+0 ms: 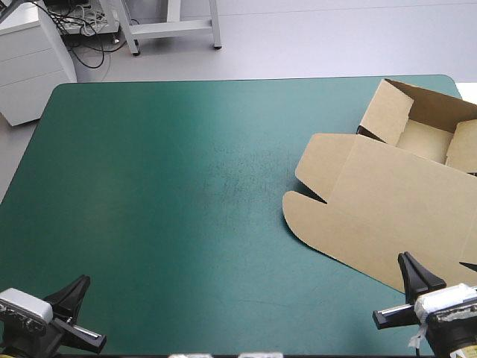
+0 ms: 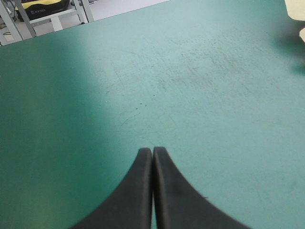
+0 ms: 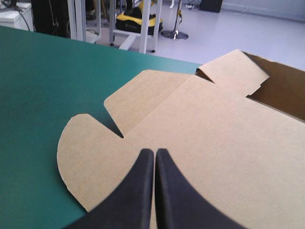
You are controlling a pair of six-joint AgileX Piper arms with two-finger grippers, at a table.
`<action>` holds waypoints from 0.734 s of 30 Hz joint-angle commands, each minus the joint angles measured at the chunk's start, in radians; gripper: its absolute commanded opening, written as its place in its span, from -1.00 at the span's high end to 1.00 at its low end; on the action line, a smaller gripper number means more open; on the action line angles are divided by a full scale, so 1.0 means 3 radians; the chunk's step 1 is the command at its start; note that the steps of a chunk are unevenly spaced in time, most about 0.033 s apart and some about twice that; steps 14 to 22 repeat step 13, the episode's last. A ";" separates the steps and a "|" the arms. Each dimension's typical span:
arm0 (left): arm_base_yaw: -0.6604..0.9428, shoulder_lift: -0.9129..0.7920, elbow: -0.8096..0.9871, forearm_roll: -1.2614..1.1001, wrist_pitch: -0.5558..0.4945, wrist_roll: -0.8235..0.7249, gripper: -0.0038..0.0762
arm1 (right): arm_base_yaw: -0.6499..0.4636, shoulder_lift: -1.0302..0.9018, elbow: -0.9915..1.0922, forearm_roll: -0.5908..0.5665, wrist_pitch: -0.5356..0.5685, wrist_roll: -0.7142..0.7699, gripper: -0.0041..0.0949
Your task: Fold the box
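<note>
Two tools, each shut to a single pointed arch with nothing held. From its own wrist, the left tool (image 2: 152, 150) has only the bare teal-green bench (image 2: 214, 95) ahead of it. A pale sliver of the brown box (image 2: 296, 8) lies far ahead, off to its right. The right wrist view supplies what the left lacks. The right tool (image 3: 155, 151) is poised over the near part of the box's flat lid, well clear of the cardboard. Two rounded flaps lie ahead and to its left, with a notch between them. The open tray stands farther ahead and to its right, one side wall raised.

Only the high view gives the pose of both arms. The left tool (image 1: 72, 292) and the right tool (image 1: 414, 273) sit low at the bench's near corners, well apart. Both point toward the far edge, and the right one's tip overlaps the lid's near edge.
</note>
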 commanded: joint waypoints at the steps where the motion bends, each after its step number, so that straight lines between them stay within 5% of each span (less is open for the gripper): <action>1: -0.0004 -0.0053 -0.0058 0.0005 -0.0283 -0.0038 0.98 | 0.0008 -0.0189 -0.0076 -0.0123 -0.0206 0.0263 0.93; 22: -0.0004 -0.0053 -0.0038 -0.0003 -0.0329 -0.0187 0.98 | 0.0008 -0.0180 -0.0085 -0.0374 0.0029 0.0525 0.93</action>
